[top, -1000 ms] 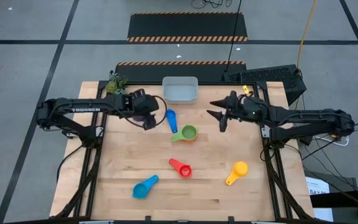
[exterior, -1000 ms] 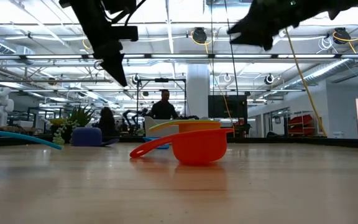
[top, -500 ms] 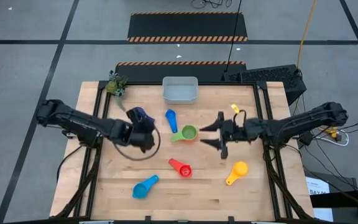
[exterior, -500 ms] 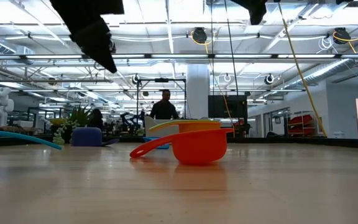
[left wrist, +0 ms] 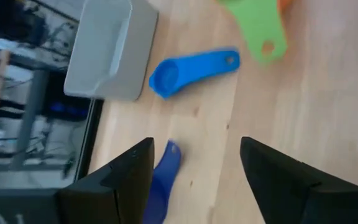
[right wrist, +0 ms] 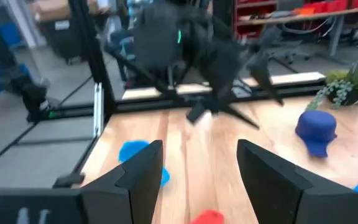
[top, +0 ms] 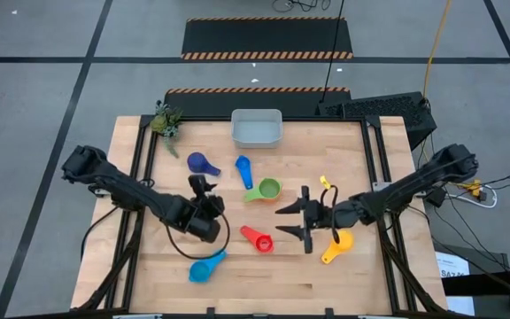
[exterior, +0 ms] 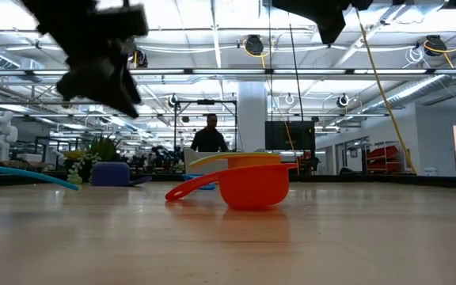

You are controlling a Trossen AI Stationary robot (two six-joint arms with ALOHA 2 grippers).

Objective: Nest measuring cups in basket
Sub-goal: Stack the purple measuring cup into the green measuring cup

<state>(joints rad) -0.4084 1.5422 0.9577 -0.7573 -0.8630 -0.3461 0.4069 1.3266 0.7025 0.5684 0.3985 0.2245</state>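
Observation:
The measuring cups lie apart on the wooden table: navy [top: 202, 163], blue [top: 244, 170], green [top: 266, 189] with a bit of orange at it, red [top: 258, 238], yellow [top: 336, 245], light blue [top: 206, 267]. The pale basket [top: 257, 128] stands at the far edge. My left gripper [top: 203, 182] hovers open left of centre, between the navy and light blue cups. It slants down toward the far edge, and its wrist view shows the blue cup [left wrist: 188, 70] and basket [left wrist: 107, 50] ahead. My right gripper [top: 282, 221] hovers open between the red and yellow cups, pointing level toward the table's left.
A small green plant [top: 165, 120] stands at the far left corner. Bare wood lies along the near edge and in the far right part of the table. In the low view the red cup [exterior: 252, 186] stands closest, and people show in the room behind.
Both grippers have swung from the far half of the table toward the near edge and sunk somewhat. My left has left the navy cup, which now shows uncovered. My right has come in toward the centre and levelled out. No cup has moved.

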